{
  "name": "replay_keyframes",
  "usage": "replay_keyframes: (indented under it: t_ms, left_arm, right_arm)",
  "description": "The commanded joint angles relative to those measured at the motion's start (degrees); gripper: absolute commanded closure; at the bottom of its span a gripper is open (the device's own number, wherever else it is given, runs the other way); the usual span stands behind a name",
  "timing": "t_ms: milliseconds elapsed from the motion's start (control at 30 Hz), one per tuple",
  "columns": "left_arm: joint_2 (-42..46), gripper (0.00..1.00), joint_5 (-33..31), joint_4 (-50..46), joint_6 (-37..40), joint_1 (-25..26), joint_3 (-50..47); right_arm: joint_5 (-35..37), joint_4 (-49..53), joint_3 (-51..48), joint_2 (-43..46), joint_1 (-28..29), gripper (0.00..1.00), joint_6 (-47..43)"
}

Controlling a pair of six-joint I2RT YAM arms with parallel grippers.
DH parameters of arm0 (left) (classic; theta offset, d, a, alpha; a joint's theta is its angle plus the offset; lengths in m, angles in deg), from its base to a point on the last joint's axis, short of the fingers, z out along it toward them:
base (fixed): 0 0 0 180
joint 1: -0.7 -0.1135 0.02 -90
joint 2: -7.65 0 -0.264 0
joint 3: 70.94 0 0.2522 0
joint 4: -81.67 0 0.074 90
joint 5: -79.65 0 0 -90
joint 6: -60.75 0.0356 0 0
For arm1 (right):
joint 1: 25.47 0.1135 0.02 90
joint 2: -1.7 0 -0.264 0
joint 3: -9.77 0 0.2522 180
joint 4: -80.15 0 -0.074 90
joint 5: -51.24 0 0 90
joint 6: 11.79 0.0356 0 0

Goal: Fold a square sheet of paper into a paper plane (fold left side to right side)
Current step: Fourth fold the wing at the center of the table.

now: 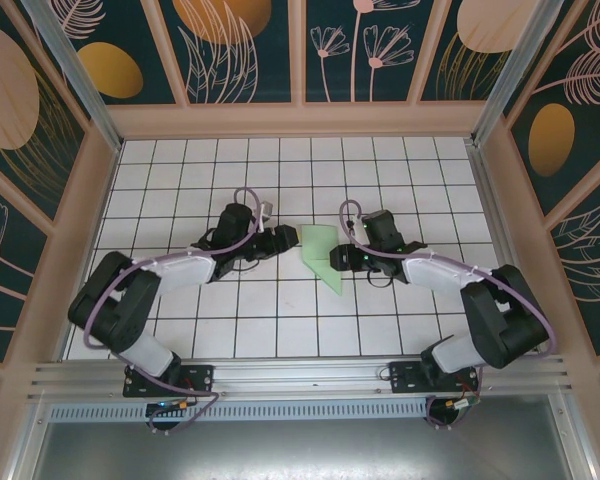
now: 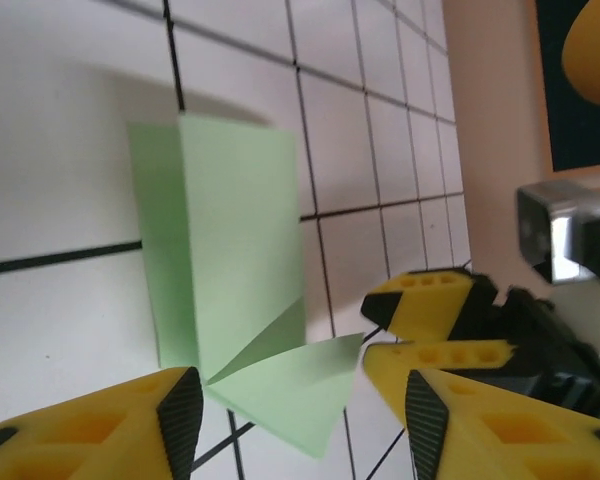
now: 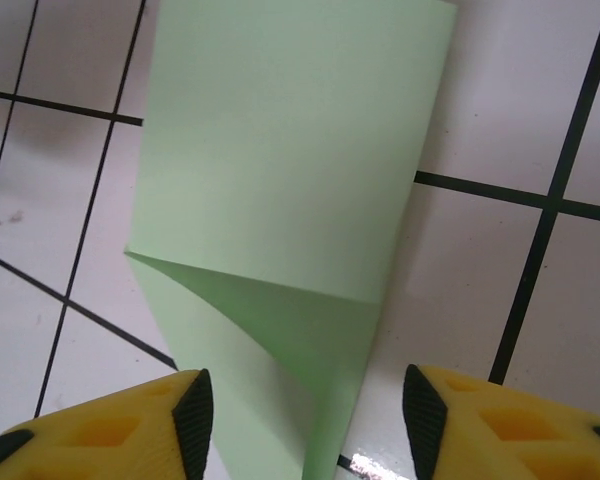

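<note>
On white tiled table [image 1: 280,330], mint paper [image 1: 323,255]; floral walls [image 1: 250,45] around.

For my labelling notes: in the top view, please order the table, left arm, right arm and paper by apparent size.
1. table
2. left arm and right arm: they look alike, so I do not rank them
3. paper, clearly the smallest

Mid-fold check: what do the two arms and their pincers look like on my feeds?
The left arm and right arm have black joints, white link shells and a lilac cable looped along each. The left pincer and right pincer have yellow fingers with black pads.
</note>
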Motion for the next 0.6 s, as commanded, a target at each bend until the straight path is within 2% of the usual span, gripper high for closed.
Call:
replay_keyframes:
  t_ms: [0,133,267,433,567]
  left_arm:
    - [-4.05,0.43,6.55,12.18,-6.68,0.23,-0.7]
    - [-9.03,0.44,7.95,14.98,-7.57,0.97,0.07]
    - [-12.06,0.44,7.37,12.66,-6.14,1.16,1.71]
    - [-15.34,0.44,7.38,14.15,-6.89,1.48,1.96]
    - [-16.68,0.53,9.61,18.87,-9.24,2.0,2.83]
  right_arm:
    - [2.57,-2.53,-0.67,-1.11,-0.01,0.48,-0.31]
    - [5.28,-2.07,-0.82,-1.72,0.05,0.51,0.05]
    - [7.1,-0.87,-0.58,-2.08,-0.01,0.52,-0.14]
    - [7.96,-0.17,-0.25,-2.05,-0.01,0.53,-0.57]
    - [8.89,-0.09,-0.36,-0.44,0.08,0.53,-0.48]
